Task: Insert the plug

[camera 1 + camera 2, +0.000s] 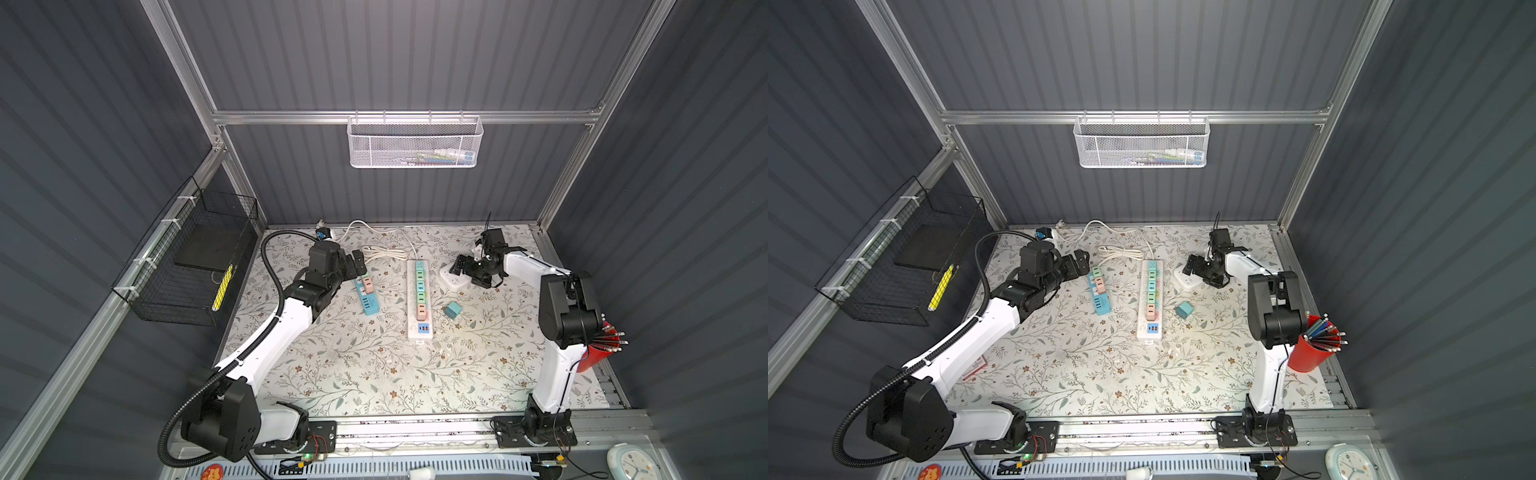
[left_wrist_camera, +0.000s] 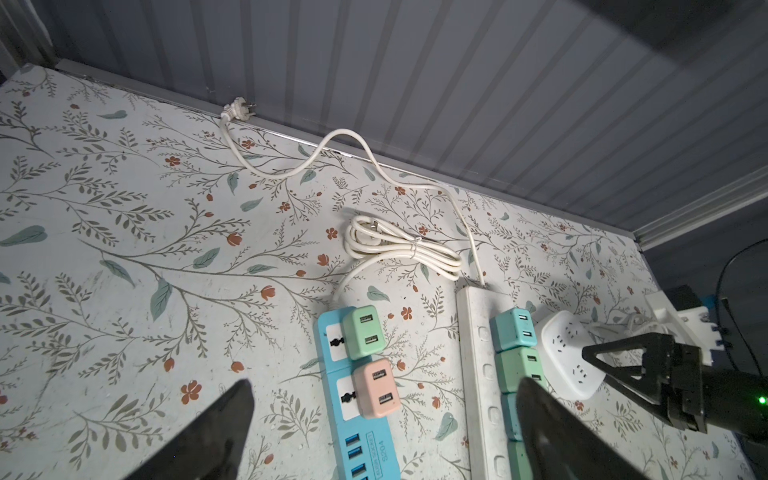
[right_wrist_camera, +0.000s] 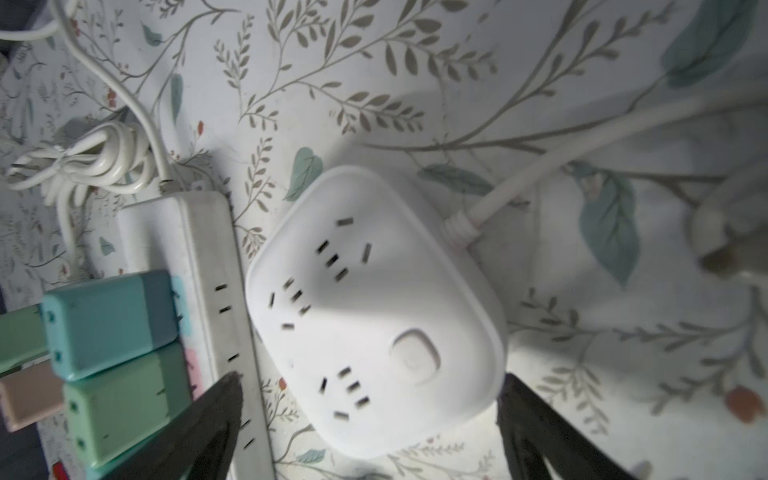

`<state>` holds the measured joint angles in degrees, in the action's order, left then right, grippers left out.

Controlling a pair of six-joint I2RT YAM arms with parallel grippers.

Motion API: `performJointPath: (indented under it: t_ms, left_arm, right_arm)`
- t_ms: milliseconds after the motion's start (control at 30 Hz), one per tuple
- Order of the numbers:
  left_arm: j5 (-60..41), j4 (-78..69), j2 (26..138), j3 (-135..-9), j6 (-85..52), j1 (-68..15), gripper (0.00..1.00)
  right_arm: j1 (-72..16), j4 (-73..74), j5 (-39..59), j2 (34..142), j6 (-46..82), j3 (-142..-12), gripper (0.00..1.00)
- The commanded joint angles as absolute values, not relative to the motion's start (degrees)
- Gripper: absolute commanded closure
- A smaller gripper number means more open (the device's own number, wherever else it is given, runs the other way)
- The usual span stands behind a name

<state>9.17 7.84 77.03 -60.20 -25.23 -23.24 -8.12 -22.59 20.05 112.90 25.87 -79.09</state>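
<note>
- Two claws, both spread wide and empty. My right claw [image 3: 370, 377] hangs low over the white socket block [image 3: 374, 311], with its fingers [image 3: 540, 436] on either side of the block's near end; whether they touch it I cannot tell. My left claw [image 2: 384, 381] hovers above the blue strip [image 2: 365, 453], over the pink charger [image 2: 376, 388].
- The plug I take for the task's own is the loose teal cube [image 1: 453, 309]. It lies on the surface [image 1: 374, 374] between the white strip [image 1: 415, 334] and the right arm, apart from both claws.
- As I judge it, the step in hand is the pickup, and the right claw is nearer. I would lift clear of the block, come over the cube, square the jaws to two flat sides and leave the prongs free. Which way the prongs face I cannot make out.
- Close quarters: the block sits just beside the white strip, whose row of chargers stands proud, and the block's cord trails off behind it. A low sideways sweep could clip any of them.
- Open room lies on the near side of the cube, with bare surface toward the arm bases. The back wall and the coiled cord [image 2: 403, 247] crowd the far side, and the red pen cup [image 1: 1308, 353] stands by the right arm's elbow.
</note>
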Motion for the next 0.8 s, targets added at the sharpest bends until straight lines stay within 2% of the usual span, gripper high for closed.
performJointPath:
  t_ms: [0,133,233,400,500,667,767]
  left_arm:
    - [9.7,10.3,79.9,-64.2,-18.9,-27.5,0.05]
    - [13.5,19.2,87.5,-72.1,-12.0,-36.6,0.12]
    - [13.8,26.7,95.3,-81.5,-9.1,-42.5,0.22]
    - [13.6,34.9,108.8,-96.2,-6.3,-52.0,0.34]
    - [12.0,39.1,117.3,-104.3,-5.9,-54.9,0.36]
    - [9.8,45.6,128.7,-116.0,-6.1,-56.6,0.37]
    - [9.1,49.7,134.6,-122.5,-6.1,-56.7,0.34]
  right_arm:
    - [-8.0,-19.3,20.8,106.6,27.8,-76.4,0.05]
    - [-6.7,-17.8,13.4,96.6,29.3,-68.3,0.05]
    - [-5.4,-15.2,9.6,88.4,31.7,-59.6,0.09]
    - [-3.1,-11.3,7.1,76.4,34.7,-46.4,0.3]
    - [-2.3,-11.4,5.1,70.3,35.4,-41.1,0.34]
    - [0.8,-11.3,2.8,61.9,36.0,-36.2,0.33]
    - [2.3,-12.0,4.5,60.5,35.6,-36.1,0.31]
